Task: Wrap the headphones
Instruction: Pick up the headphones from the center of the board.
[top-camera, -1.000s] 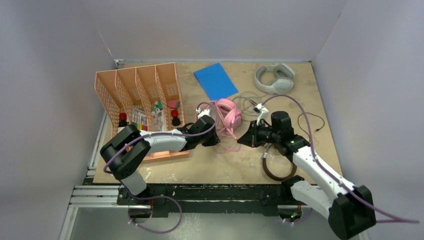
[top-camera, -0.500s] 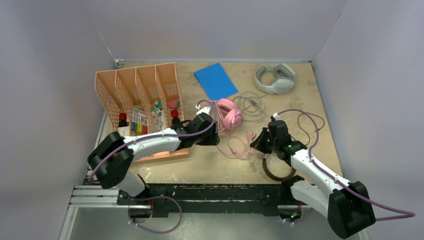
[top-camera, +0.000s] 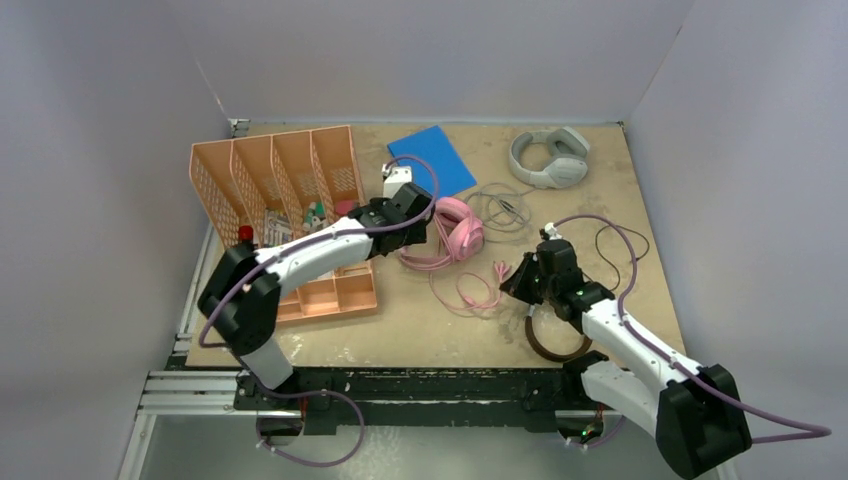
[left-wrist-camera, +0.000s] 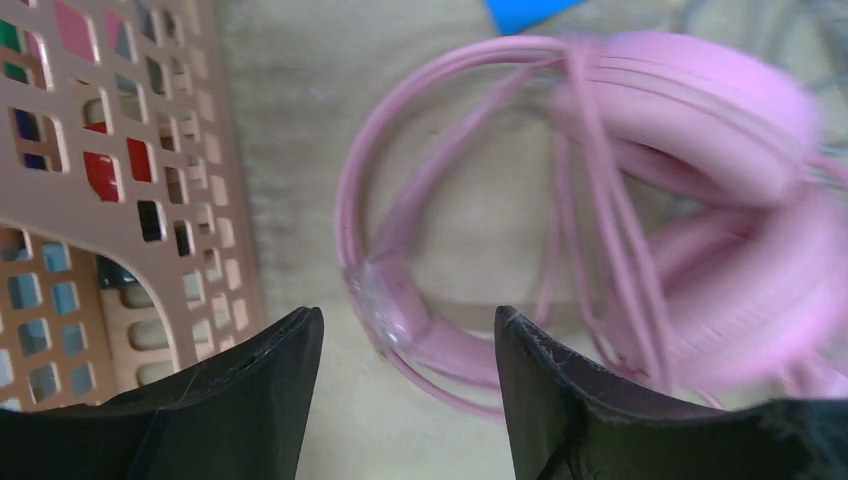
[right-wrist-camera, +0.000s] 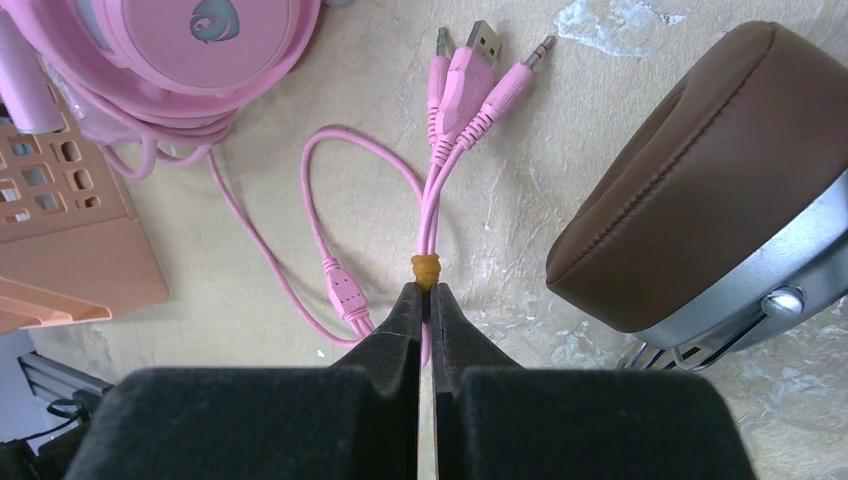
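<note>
The pink headphones (top-camera: 458, 228) lie mid-table, cable loops draped over their band (left-wrist-camera: 400, 300). My left gripper (top-camera: 420, 234) (left-wrist-camera: 408, 325) hovers open just left of the band, holding nothing. The pink cable (top-camera: 470, 292) trails right across the table to its plugs (right-wrist-camera: 470, 70). My right gripper (top-camera: 508, 284) (right-wrist-camera: 427, 292) is shut on that cable (right-wrist-camera: 432, 230) just below an orange band. The brown-and-silver headphones (top-camera: 556, 342) (right-wrist-camera: 690, 180) lie right beside it. The light-grey headphones (top-camera: 548, 158) rest at the back right, grey cable (top-camera: 500, 205) trailing forward.
An orange mesh file organiser (top-camera: 290, 200) (left-wrist-camera: 100, 150) with small items inside stands left of the pink headset. A blue notebook (top-camera: 430, 160) lies at the back. A thin black cable (top-camera: 620, 240) loops at the right.
My left gripper has opened, letting go of the pink cable, and moved back toward the headset band. My right gripper first pulled the cable rightward, then stayed still.
</note>
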